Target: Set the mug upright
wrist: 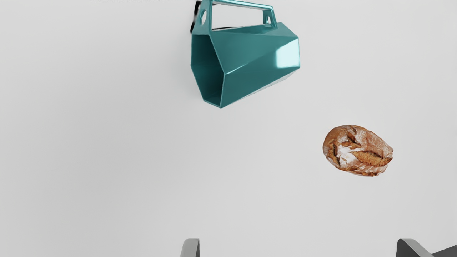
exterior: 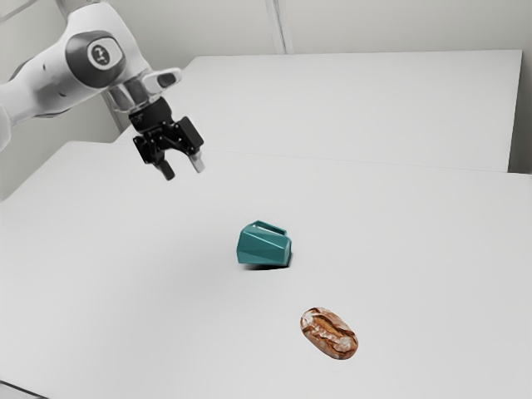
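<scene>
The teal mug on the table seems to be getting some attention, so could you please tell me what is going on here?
The robot's gripper hovers open above the table, holding nothing. Its job is to set the mug upright, but that lies on its side. A loaf of bread rests nearby.

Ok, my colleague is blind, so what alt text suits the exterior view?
A faceted teal mug lies on its side on a white table, near an oval brown bread loaf. A black two-finger gripper hovers open toward the exterior view's left.
</scene>
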Robot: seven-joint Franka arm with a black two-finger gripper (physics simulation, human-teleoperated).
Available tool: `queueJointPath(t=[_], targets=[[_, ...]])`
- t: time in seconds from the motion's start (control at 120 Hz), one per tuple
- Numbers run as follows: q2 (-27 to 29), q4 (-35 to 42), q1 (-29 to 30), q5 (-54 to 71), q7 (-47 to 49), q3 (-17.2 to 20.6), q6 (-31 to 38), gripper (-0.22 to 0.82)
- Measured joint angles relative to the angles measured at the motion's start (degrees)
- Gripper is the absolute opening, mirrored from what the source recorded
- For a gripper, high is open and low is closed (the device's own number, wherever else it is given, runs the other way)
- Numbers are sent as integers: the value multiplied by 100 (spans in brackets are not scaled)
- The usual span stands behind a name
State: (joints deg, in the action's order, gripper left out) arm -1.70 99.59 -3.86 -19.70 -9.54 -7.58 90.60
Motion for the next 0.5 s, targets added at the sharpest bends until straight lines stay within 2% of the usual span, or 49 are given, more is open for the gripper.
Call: queueJointPath(t=[0.15,0.35,0.5], targets=[[-245,311,222,-521,-193,-7,389,60],[-320,1119,92,-1282,-662,2,1484,60],[-638,1292,119,-1688,-1036,2,2139,60]])
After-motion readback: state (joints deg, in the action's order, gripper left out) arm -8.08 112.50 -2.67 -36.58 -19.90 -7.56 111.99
